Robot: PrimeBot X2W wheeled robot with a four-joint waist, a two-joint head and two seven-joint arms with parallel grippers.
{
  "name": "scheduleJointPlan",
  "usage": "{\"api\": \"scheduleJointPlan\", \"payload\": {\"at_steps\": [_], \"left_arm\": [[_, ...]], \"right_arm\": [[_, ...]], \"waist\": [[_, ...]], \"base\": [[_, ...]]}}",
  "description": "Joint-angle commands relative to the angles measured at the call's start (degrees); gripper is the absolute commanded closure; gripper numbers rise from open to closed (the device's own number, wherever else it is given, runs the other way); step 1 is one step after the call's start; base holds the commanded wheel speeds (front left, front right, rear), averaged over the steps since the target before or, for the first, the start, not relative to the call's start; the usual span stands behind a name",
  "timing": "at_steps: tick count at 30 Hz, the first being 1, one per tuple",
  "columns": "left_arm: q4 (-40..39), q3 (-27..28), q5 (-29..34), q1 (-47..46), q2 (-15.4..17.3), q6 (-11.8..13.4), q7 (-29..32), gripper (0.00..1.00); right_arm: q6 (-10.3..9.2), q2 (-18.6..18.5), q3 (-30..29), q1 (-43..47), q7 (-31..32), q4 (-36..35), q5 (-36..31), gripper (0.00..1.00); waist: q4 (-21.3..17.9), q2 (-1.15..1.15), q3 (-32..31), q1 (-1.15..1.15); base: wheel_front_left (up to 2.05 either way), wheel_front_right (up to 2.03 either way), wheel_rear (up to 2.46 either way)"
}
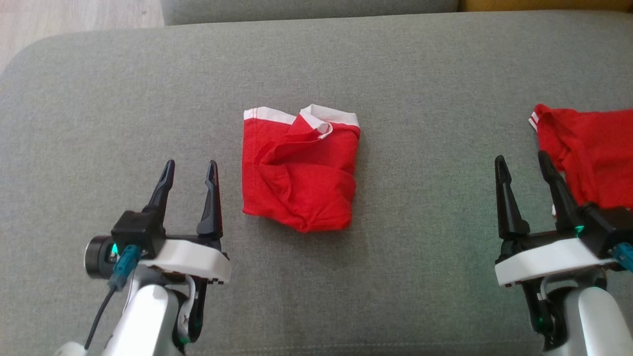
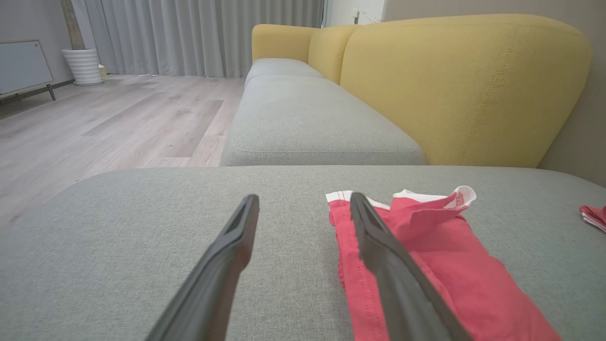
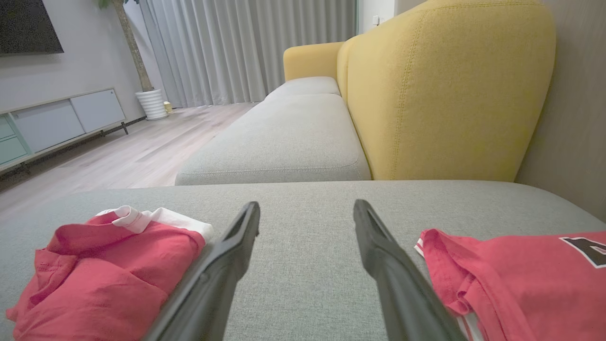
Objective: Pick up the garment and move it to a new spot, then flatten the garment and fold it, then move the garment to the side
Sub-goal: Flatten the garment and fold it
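Garment (image 1: 299, 173): red, white-banded, loosely folded, lying mid grey cushion (image 1: 395, 64) before you
Left tool (image 1: 191, 164): yours sits at its 8 o'clock, wide open, empty
Right tool (image 1: 520, 157): at its 3 o'clock, wide open, empty, beside a red jersey (image 1: 593, 148)

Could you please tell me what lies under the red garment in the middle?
The garment rests on the grey sofa cushion; whatever its folds cover is hidden.
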Motion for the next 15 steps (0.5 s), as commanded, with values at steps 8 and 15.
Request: {"api": "scheduleJointPlan", "payload": {"at_steps": [8,15], "left_arm": [[-2.53,1.43,0.12,-0.73,1.30,0.75,-0.07,0.00],[-2.82,0.84,0.02,-1.30,1.28,0.74,-0.05,0.00]], "right_arm": [[-0.05,0.14,1.03,-0.33,0.28,-2.49,-0.52,0.00],[-0.05,0.18,1.35,-1.52,1.52,-1.32,-0.34,1.00]], "waist": [[0.12,0.00,-0.22,0.00],[0.65,0.00,0.62,0.00]], "base": [[0.00,0.00,0.00],[0.00,0.00,0.00]]}}
